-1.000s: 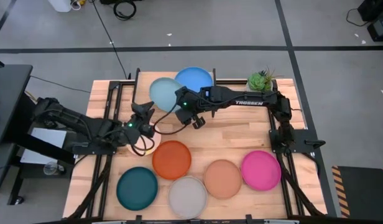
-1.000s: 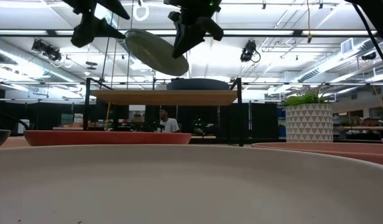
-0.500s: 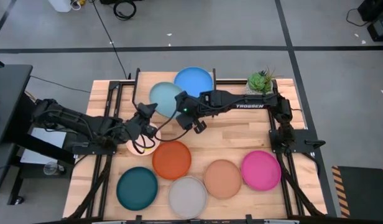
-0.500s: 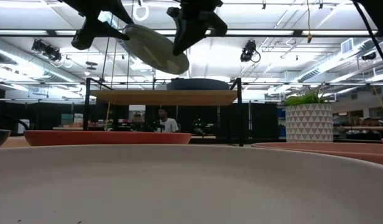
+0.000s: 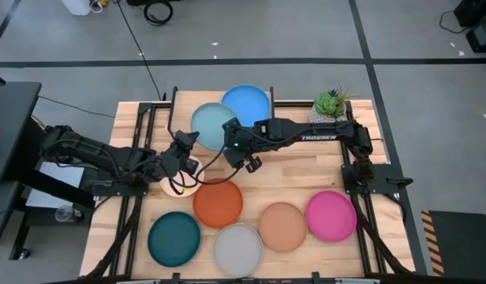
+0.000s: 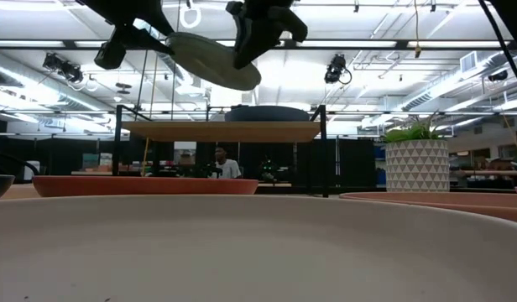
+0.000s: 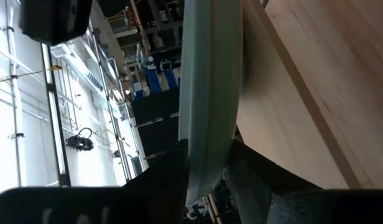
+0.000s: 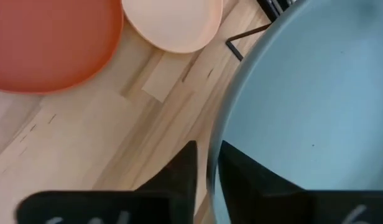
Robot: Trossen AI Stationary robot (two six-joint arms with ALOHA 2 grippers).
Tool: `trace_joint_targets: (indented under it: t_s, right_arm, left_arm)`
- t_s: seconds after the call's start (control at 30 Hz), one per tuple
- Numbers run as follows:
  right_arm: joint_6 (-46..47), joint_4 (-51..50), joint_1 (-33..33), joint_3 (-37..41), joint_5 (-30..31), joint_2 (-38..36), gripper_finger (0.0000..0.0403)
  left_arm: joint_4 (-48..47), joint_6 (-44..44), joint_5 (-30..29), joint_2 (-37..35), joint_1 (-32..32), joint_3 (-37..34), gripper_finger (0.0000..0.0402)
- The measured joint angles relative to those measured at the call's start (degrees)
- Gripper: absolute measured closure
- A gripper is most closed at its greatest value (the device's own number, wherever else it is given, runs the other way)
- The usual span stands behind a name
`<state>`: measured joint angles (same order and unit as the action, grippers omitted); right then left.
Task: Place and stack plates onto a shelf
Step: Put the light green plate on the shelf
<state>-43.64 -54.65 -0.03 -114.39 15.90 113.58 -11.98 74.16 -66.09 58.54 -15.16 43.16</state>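
Pale blue plate (image 5: pixel 210 124) held in the air above the shelf (image 6: pixel 225 130), tilted, gripped at opposite edges by both grippers. Left gripper (image 5: pixel 185 148) pinched on the plate's rim at the left side; in the left wrist view, rim (image 7: pixel 207 106) seen edge-on, clamped between the two dark fingers (image 7: pixel 163 180). Right gripper (image 5: pixel 231 136) pinched on the rim at the plate's right side; right wrist view showed the plate's edge running down between its fingers (image 8: pixel 179 171).

Blue plate (image 5: pixel 247 102) lying on the shelf's right half, partly overlapped from above by the held plate. From the low view, held plate (image 6: pixel 215 60) well clear of the board top, with a dark plate outline (image 6: pixel 267 112) resting on the board.

Cream plate (image 5: pixel 182 187) on the slatted table (image 5: pixel 298 170) just below the left gripper. Orange plate (image 5: pixel 218 202) beside it. Dark teal plate (image 5: pixel 174 238), grey plate (image 5: pixel 238 249), salmon plate (image 5: pixel 282 226) and magenta plate (image 5: pixel 331 215) in a curved row along the front. Potted plant (image 5: pixel 330 102) at the far right corner.
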Motion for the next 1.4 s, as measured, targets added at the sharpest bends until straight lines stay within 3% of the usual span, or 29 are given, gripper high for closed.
trace_joint_targets:
  t_s: [0.2,0.33,0.63,0.8,1.03,1.4]
  right_arm:
    - [0.4,1.8,1.0,0.0,1.5,-2.2,0.0254]
    - [0.2,3.2,2.3,0.1,8.5,-3.7,0.0221]
    - [6.1,2.5,6.1,0.1,22.4,-11.5,0.0205]
    - [13.5,-2.3,6.7,0.0,20.4,-15.8,0.0205]
    - [21.3,-7.7,7.4,0.0,17.1,-17.5,0.0205]
    - [26.2,-11.8,8.9,0.0,15.5,-17.2,0.0205]
  left_arm:
    - [0.4,-1.8,-0.1,0.0,0.0,0.0,0.0292]
    - [-0.8,-5.7,0.1,0.0,0.7,0.1,0.0292]
    - [-11.9,-22.2,0.6,-0.1,8.5,0.1,0.0291]
    - [-11.8,-18.5,-6.0,-0.1,12.9,0.1,0.0291]
    - [-13.4,-15.6,-0.5,1.0,20.2,0.1,0.0301]
    - [-14.5,-12.4,1.4,7.2,23.0,0.1,0.0304]
